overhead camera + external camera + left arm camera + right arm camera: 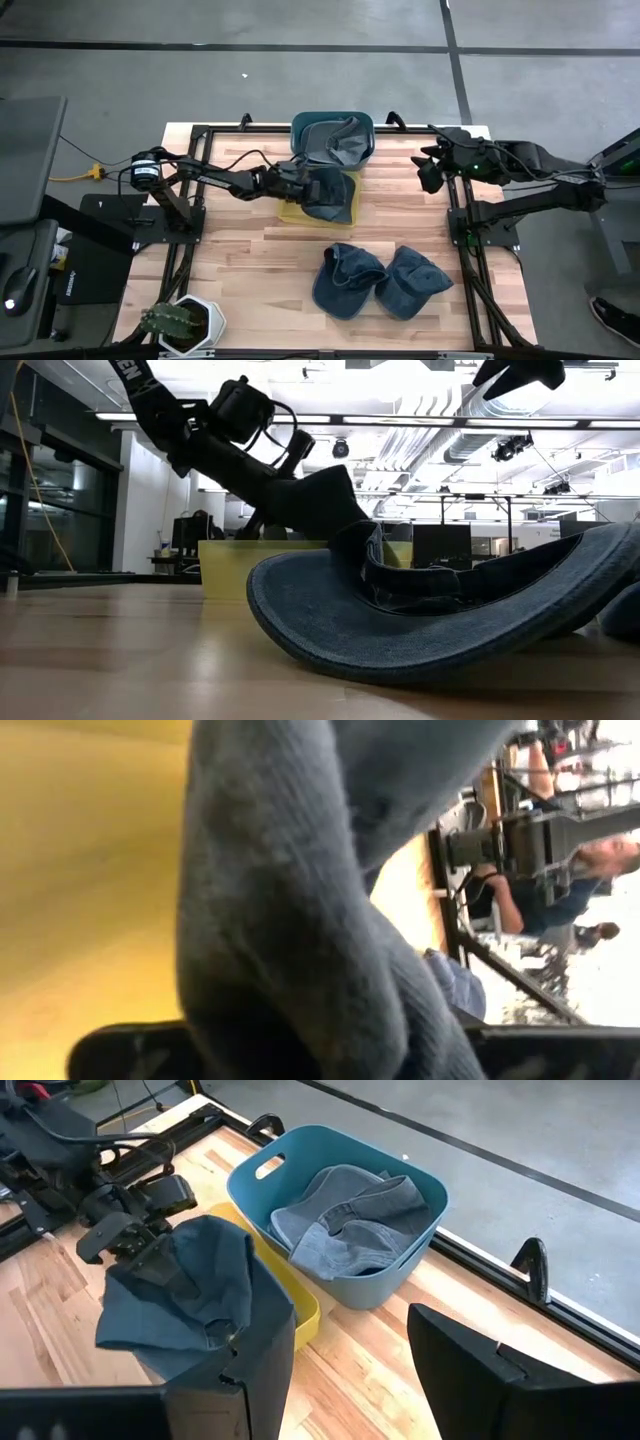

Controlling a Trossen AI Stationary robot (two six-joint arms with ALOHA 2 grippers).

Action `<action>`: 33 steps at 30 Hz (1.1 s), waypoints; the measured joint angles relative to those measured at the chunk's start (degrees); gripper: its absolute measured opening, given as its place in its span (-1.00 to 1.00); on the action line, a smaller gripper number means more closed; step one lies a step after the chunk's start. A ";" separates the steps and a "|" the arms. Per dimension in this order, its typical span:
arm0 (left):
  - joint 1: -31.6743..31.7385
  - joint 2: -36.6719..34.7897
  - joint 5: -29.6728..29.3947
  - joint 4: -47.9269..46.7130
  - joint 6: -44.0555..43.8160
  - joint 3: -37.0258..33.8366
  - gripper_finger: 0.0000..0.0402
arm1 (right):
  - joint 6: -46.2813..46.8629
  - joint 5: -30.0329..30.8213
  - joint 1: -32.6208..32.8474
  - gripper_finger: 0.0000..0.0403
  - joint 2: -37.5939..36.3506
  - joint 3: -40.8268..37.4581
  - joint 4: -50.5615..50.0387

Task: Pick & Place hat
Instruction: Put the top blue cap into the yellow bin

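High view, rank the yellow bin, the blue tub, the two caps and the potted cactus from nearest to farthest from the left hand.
1. Yellow bin, under the left hand.
2. Blue tub, far edge.
3. Two caps, near side.
4. Potted cactus, near-left corner.

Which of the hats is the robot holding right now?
The dark blue hat over the yellow bin, gripped by the left hand. One other lies in the blue bin; two lie flat on the table's near side.
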 joint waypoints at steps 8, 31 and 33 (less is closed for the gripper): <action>0.07 0.00 0.39 -0.12 4.43 0.00 -0.40 | 0.47 -2.21 0.00 -0.05 0.78 0.01 -0.22; 7.17 -0.02 16.00 -11.58 7.16 3.74 0.27 | 1.36 -3.63 0.01 -0.06 1.34 0.01 -1.14; 7.17 -0.02 16.10 -17.85 10.51 6.93 0.27 | 1.34 -3.54 0.01 -0.06 1.34 0.01 -1.17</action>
